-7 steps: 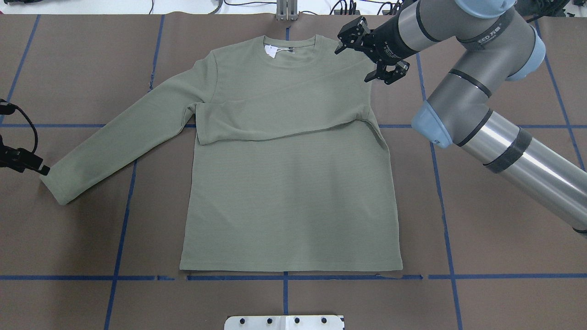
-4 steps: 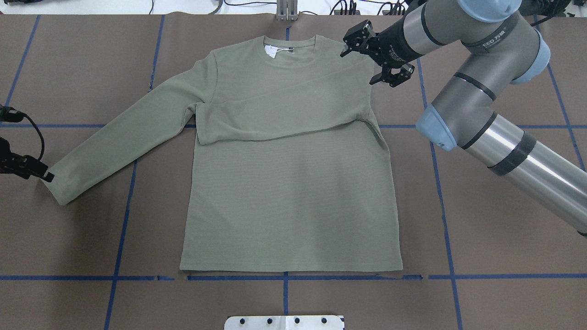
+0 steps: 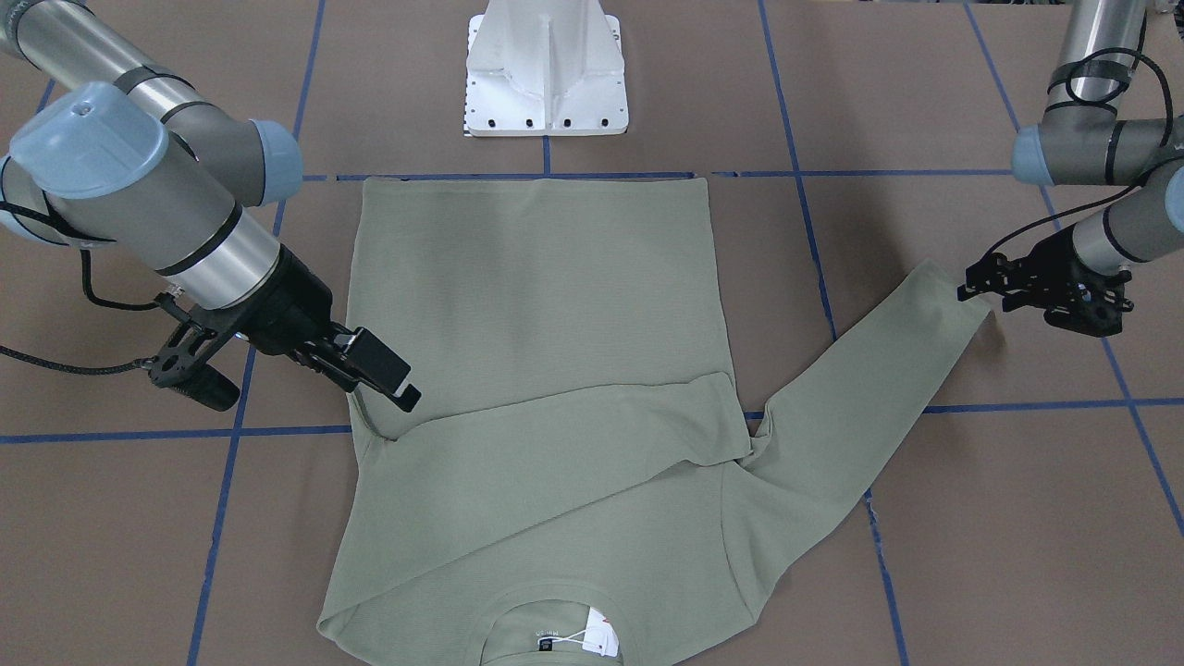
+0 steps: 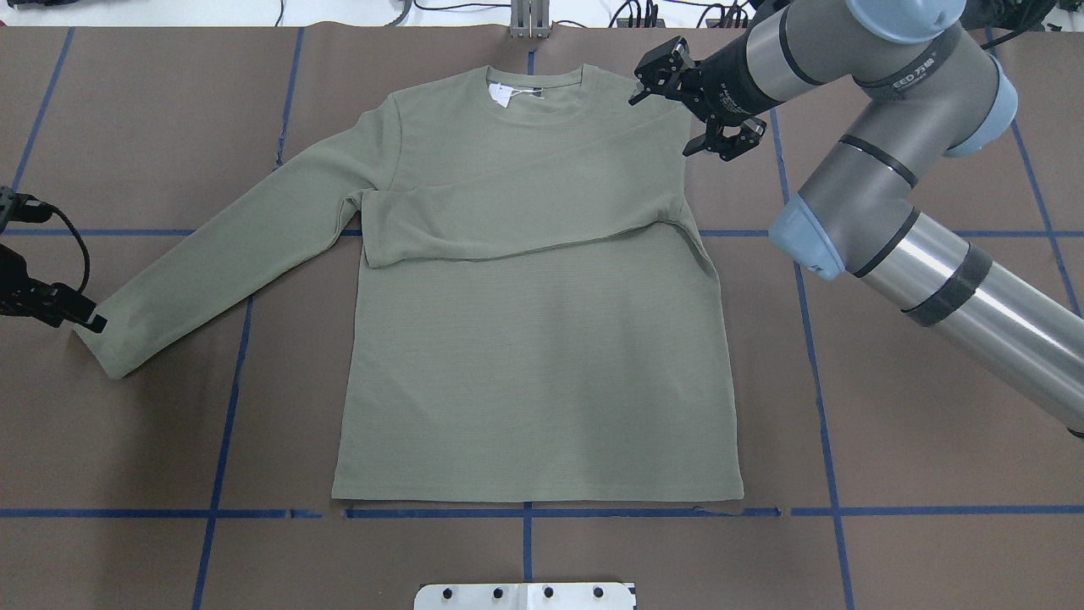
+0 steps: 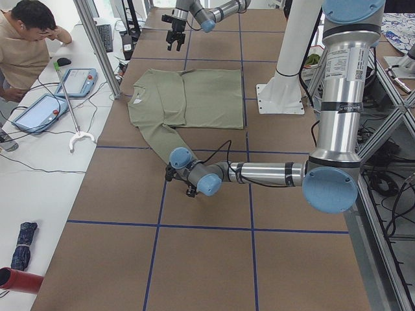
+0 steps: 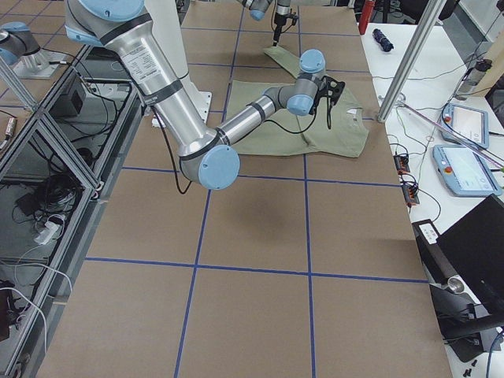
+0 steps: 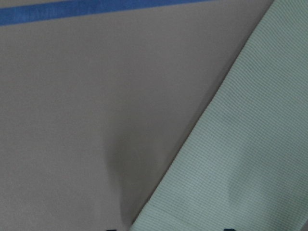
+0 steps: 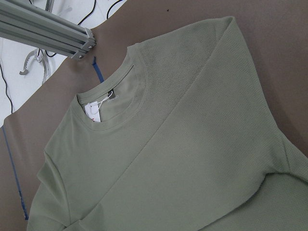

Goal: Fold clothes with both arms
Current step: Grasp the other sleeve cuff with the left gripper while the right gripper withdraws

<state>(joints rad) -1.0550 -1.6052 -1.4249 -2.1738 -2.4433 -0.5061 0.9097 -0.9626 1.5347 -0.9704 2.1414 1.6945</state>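
At the left cuff (image 4: 110,352), left claw (image 4: 89,320) sits spread, nothing gripped. Right claw (image 4: 690,110) hangs wide apart, empty, over the shoulder. Risk: a shallow bite slips off the cuff mid-fold. Shirt (image 4: 533,356) lies flat mid-table (image 4: 889,381), sage green, one sleeve already across the chest.

Sage-green ribbed sleeve (image 7: 250,159) at lower right on brown table cover (image 7: 86,106), blue tape line (image 7: 96,10) along the top.

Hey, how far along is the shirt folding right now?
Done: one sleeve lies folded across the shirt. In hand: the left gripper is at the outstretched sleeve's cuff; the right gripper hovers, jaws open, by the shoulder. Left: that sleeve, then the body folds.
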